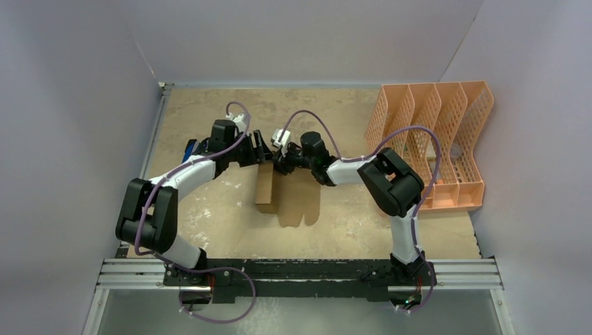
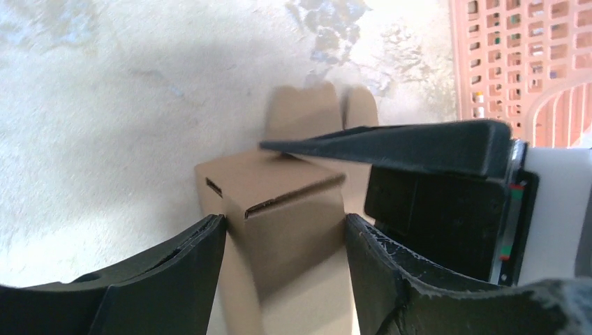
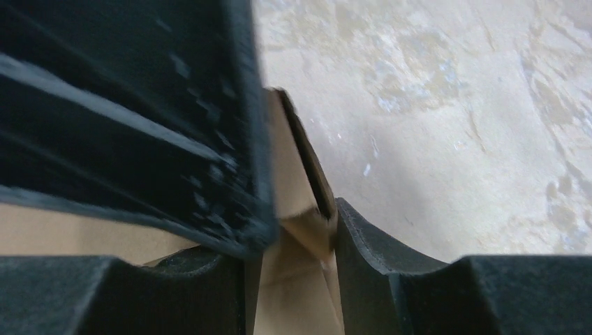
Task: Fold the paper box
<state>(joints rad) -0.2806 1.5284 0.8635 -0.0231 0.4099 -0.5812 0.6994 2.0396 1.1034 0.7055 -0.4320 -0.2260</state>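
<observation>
Room: plain pale grey walls [image 1: 70,105] closed in three sides.

Bench [image 1: 209,223]: mottled beige top, worn in patches, with the paper box beneath both end effectors.

File organizer [image 1: 433,139]: peach-orange perforated plastic, well off to the outer side of the right end effector and untouched.

Paper box [image 1: 290,199]: brown cardboard, part folded. One wall stood raised between the left end effector's fingers. The flat panel with rounded tabs lay on the bench beyond them.

Left end effector [image 2: 286,241]: part open, fingers set against both sides of the raised fold, apparently holding it.

Right end effector [image 3: 293,265]: jaws part open astride the end of the same fold, touching the left end effector. No firm grip was evident.

Handling note: the step looked like squaring up the raised wall. It would go best with the left hold kept steady. The right should press the flap along its crease, not across it, so the thin board does not buckle.
</observation>
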